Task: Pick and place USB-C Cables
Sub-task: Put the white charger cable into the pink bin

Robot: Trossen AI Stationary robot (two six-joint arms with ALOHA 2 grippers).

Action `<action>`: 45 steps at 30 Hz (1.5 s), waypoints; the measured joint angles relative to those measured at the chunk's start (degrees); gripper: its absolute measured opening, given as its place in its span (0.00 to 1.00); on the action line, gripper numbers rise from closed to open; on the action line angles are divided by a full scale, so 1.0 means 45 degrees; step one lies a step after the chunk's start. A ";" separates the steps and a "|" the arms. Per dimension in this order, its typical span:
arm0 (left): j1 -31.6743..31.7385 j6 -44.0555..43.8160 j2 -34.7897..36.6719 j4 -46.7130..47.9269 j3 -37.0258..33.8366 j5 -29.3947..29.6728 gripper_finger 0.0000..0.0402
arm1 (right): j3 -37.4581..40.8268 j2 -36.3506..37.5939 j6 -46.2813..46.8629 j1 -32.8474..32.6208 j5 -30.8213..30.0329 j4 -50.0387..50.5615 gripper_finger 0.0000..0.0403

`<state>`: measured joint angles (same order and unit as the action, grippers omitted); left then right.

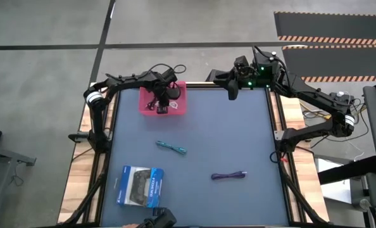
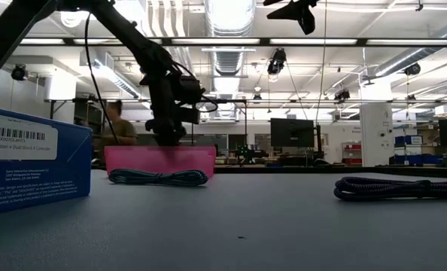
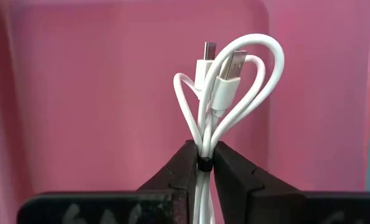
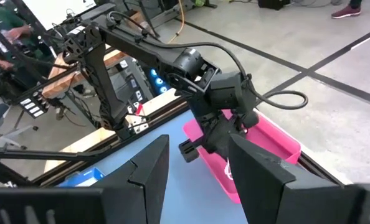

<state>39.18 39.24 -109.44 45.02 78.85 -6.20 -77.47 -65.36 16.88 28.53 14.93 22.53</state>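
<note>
— Dark mat on the table (image 1: 194,139), pink tray (image 1: 178,107) at the back left. See the left gripper (image 3: 203,163)? It's over the tray, clamped on the white cable (image 3: 225,93).

— Light, floppy thing; the pinch at the bundled middle suits it. The teal cable (image 1: 171,147) and purple cable (image 1: 228,176) lie mid-mat.

— And the black one?

— Can't find it. The right gripper (image 4: 194,165) waits spread apart at the back.

From my remote station: grey concrete floor (image 1: 175,22), hazard-striped mats (image 1: 330,25), ceiling strip lights (image 2: 231,41), distant monitors (image 2: 293,132).
</note>
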 joint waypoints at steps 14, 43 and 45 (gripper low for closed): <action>0.0001 0.0010 -0.0006 -0.0674 -0.0375 -0.0039 0.08 | 0.0005 0.0000 0.0009 0.0000 -0.0002 -0.0002 0.38; 0.0000 -0.0009 0.0005 -0.0901 -0.0895 0.0121 0.27 | 0.0005 0.0000 0.0155 -0.0010 0.0008 0.0286 0.38; 0.0000 -0.0008 0.0102 -0.0895 -0.0889 0.0207 0.32 | 0.0005 0.0000 0.0430 -0.0010 0.0012 0.0299 0.38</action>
<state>39.18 39.21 -108.99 40.99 74.85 -5.27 -77.45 -65.36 18.82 28.49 14.98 23.88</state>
